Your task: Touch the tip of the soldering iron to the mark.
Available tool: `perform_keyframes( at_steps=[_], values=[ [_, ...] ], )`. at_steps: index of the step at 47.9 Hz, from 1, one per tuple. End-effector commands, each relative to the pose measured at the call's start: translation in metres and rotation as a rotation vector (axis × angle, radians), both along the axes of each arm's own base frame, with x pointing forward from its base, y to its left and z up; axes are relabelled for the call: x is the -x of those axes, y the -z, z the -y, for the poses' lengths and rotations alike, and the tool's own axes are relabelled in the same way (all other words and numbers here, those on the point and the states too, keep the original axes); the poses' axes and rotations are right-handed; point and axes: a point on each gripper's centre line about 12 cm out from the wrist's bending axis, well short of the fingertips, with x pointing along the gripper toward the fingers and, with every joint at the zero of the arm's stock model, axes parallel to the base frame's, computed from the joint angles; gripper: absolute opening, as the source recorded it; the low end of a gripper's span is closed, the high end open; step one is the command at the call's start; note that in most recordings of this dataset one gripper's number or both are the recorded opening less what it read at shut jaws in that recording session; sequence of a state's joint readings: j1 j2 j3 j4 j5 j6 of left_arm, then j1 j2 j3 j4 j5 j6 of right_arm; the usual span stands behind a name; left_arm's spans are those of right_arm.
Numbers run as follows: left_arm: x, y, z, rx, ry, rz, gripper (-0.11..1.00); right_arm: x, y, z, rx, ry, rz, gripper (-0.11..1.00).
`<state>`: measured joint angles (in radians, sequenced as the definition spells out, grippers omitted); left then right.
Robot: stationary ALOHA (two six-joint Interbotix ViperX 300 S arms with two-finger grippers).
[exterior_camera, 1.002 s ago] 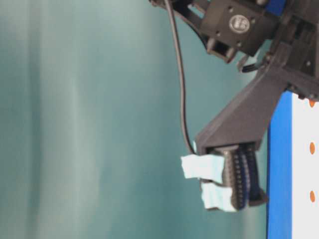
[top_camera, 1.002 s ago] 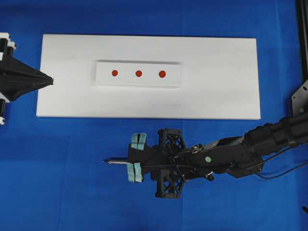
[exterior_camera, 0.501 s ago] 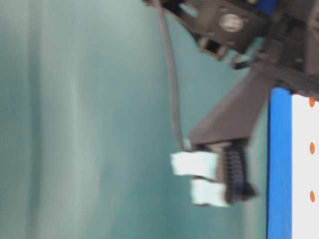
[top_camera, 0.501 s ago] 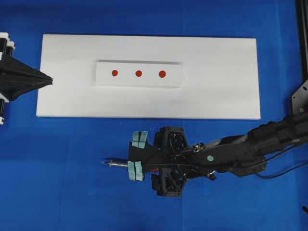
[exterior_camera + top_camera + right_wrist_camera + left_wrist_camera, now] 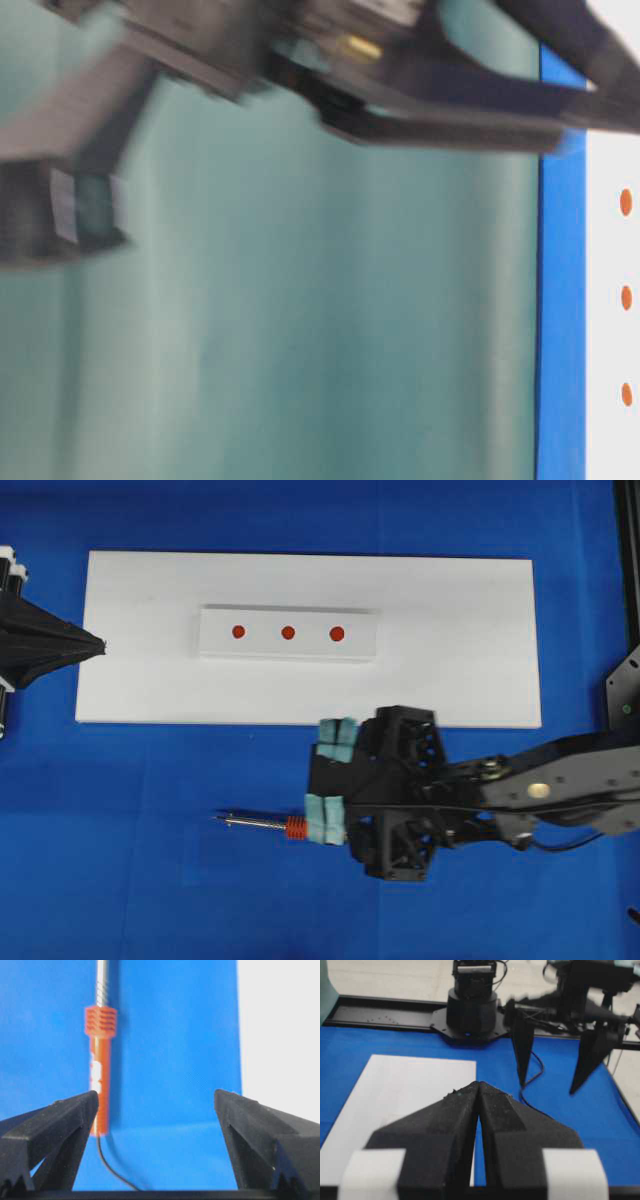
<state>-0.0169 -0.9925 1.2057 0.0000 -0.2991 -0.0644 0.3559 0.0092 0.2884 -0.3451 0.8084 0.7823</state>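
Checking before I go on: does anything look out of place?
Yes. The soldering iron lies on the blue cloth, off the white board; the right pincer is open above its handle, not gripping.

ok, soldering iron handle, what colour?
Red-orange on the soldering iron handle, clearest in the right wrist view.

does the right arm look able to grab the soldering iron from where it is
Probably yes. The right claw stands wide open just above the soldering iron, which lies loose on the blue cloth beside one finger. Nothing blocks it, though the claw looks off-centre and would need shifting sideways.
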Motion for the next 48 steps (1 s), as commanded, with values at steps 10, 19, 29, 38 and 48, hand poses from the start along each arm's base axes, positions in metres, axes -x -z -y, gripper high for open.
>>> perform_keyframes(
  at_steps=[10, 19, 29, 38, 48],
  values=[
    [-0.001, -0.005, 0.0, 0.0, 0.002, 0.014, 0.0, 0.008, -0.031, 0.006, 0.006, 0.011, 0.039, 0.88],
    [-0.001, -0.005, 0.0, 0.0, 0.002, 0.014, 0.0, 0.003, -0.032, 0.028, 0.048, 0.017, 0.041, 0.88],
    [-0.001, -0.005, 0.0, 0.0, 0.002, 0.015, 0.0, -0.008, -0.035, 0.083, 0.113, 0.024, 0.047, 0.88],
    [-0.001, -0.004, 0.0, 0.002, 0.002, 0.008, 0.0, -0.013, -0.038, 0.126, 0.138, 0.053, 0.069, 0.88],
    [-0.001, -0.004, 0.0, 0.002, 0.002, 0.008, 0.0, -0.014, -0.04, 0.143, 0.152, 0.062, 0.095, 0.88]
  ],
)
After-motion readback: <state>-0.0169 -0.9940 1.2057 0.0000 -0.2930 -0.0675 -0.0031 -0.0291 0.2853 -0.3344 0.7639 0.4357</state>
